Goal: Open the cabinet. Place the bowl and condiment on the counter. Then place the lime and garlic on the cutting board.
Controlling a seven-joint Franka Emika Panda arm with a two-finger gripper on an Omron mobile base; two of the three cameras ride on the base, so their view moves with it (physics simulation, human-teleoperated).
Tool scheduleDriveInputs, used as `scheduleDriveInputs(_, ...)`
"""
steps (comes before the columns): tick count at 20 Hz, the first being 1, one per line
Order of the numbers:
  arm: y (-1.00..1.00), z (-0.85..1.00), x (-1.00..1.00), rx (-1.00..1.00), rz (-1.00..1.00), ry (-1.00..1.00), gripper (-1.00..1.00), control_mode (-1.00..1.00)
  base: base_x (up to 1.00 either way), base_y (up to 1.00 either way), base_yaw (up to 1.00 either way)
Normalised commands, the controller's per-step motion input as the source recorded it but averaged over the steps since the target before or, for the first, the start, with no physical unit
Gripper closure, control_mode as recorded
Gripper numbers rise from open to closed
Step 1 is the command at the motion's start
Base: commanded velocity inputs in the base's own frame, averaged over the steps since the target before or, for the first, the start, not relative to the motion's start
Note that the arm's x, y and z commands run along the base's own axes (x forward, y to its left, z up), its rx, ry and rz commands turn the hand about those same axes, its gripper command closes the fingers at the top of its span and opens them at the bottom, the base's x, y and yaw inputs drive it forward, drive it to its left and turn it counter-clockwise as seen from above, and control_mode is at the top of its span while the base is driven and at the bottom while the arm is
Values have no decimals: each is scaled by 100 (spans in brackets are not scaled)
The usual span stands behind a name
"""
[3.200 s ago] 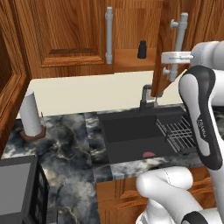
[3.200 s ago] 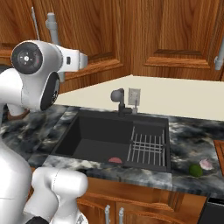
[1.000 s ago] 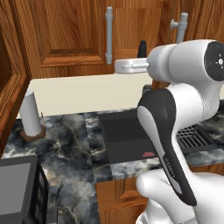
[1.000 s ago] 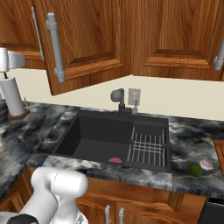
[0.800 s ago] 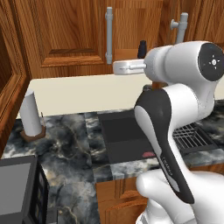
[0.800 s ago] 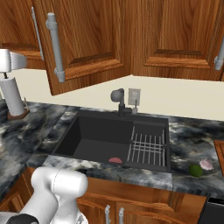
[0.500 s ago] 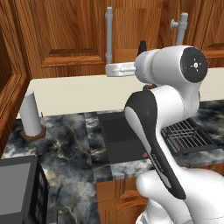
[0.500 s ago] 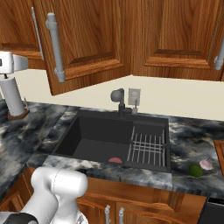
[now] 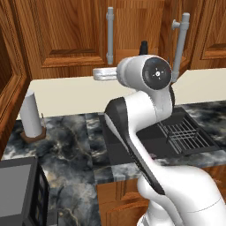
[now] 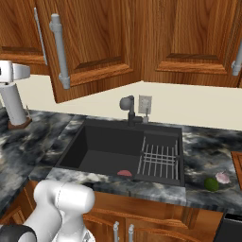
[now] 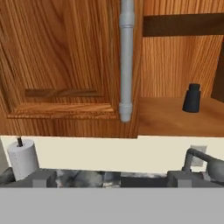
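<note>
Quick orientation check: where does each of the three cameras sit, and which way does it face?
Left base view: behind the arm on its left, looking forward and down at the cabinet and counter; the white arm rises lower right.
Right base view: behind on its right, over the sink, lime and garlic; arm lower left.
Hand view: on the hand, facing the cabinet handle and condiment.
Base views share the paper-towel roll.

The white arm is bent sharply at its elbow, with the forearm slanting steeply up to the wrist. The gripper (image 11: 112, 177) is spread wide, nothing being held between its jaws.
</note>
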Motion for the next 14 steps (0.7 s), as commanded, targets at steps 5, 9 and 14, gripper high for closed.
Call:
scheduleDriveInputs(5,0,-16,36,-5,-17,3,-100,-100,0,0,0)
scheduleDriveInputs(9,-3,-6,26,-4,-13,4,-100,-100,0,0,0)
scheduleDriveInputs(14,-12,-4,13,-2,-8,3,-100,-100,0,0,0)
